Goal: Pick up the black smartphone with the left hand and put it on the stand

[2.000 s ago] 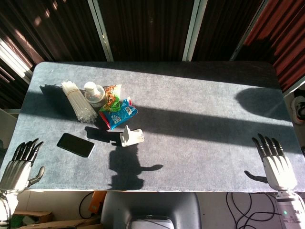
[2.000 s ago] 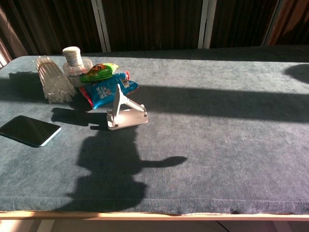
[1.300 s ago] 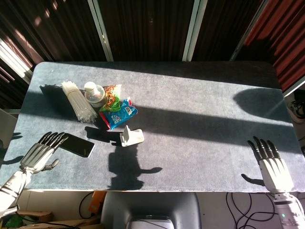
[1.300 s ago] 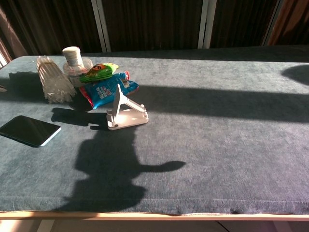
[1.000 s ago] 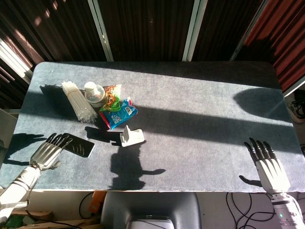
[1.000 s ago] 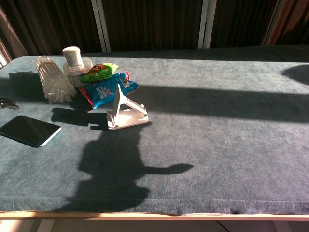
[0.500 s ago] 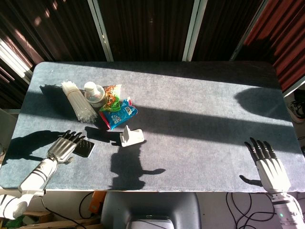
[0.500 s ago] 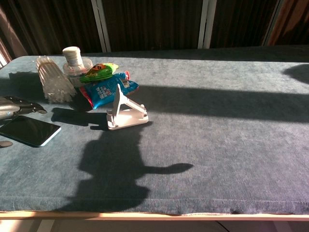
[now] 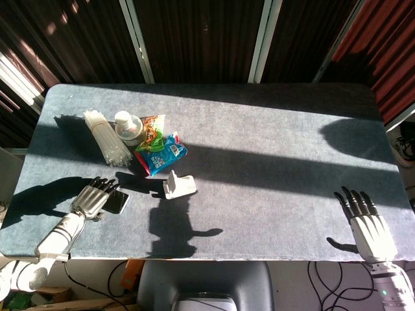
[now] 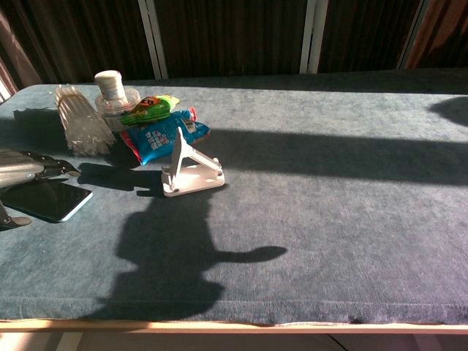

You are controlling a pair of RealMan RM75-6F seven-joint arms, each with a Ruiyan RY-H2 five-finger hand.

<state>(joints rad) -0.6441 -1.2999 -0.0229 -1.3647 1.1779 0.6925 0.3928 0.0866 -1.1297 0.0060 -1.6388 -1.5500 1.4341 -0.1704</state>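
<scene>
The black smartphone lies flat on the grey table near its front left. My left hand is down at the phone's left part with its fingers stretched out and apart, holding nothing. The white stand sits to the right of the phone, apart from it, with nothing on it. My right hand is flat and open at the table's front right edge, seen only in the head view.
Behind the stand lie a blue snack bag and a green one. A clear lidded cup and a bundle of clear straws stand left of them. The table's front edge runs close below.
My left hand has come in from off the table's left front corner and rightward until it is down at the phone. The right hand has barely shifted. The phone has not moved.
</scene>
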